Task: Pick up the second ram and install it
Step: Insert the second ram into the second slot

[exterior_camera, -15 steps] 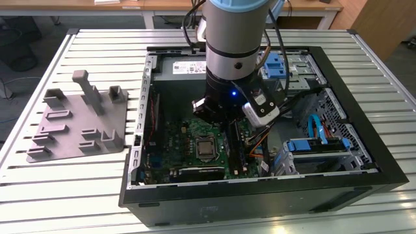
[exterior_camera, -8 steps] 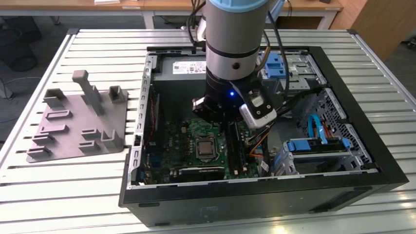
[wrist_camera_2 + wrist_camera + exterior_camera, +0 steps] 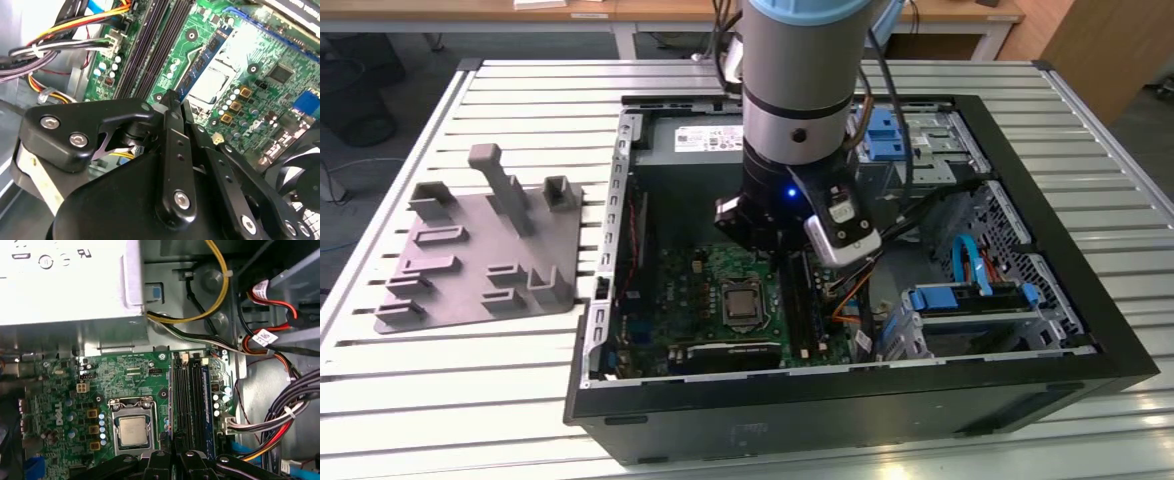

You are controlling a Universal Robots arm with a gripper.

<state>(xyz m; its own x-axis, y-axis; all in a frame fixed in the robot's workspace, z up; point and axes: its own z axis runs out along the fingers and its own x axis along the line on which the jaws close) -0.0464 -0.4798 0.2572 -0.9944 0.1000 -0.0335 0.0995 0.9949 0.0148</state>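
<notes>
- gripper (image 3: 169,97), black, metal, two-fingered: low inside an open black desktop computer case (image 3: 854,420), over the green motherboard (image 3: 125,375); fingertips also in the first wrist view (image 3: 172,452).
- fingers (image 3: 170,145): drawn close together, pinching the second ram (image 3: 207,50), a thin flat bluish-green memory stick with dark chips.
- second ram: on edge, running away from the fingertips, lengthwise along the long black memory slots (image 3: 150,50); in the second wrist view lined up between those slots and the square silver processor (image 3: 212,82).
- seated in a slot or merely above the board: cannot tell.
- first wrist view: fingertips over one end of the slots (image 3: 185,405); another bluish stick (image 3: 206,410) upright in the outermost slot, just beside a row of small pale capacitors (image 3: 217,400); processor (image 3: 133,431) on the opposite side of the slots.
- bundled red, yellow, black and white cables (image 3: 280,425): beyond the capacitors, off the board's edge.
- exterior view: grey arm with a pale blue cap (image 3: 794,110), straight down into the middle of the case; bright blue plastic drive brackets (image 3: 887,135) toward the exterior view's right.
- grey moulded parts fixture (image 3: 480,270): on the white slatted table (image 3: 454,400), outside the case, on the exterior view's left, well apart from the gripper.
</notes>
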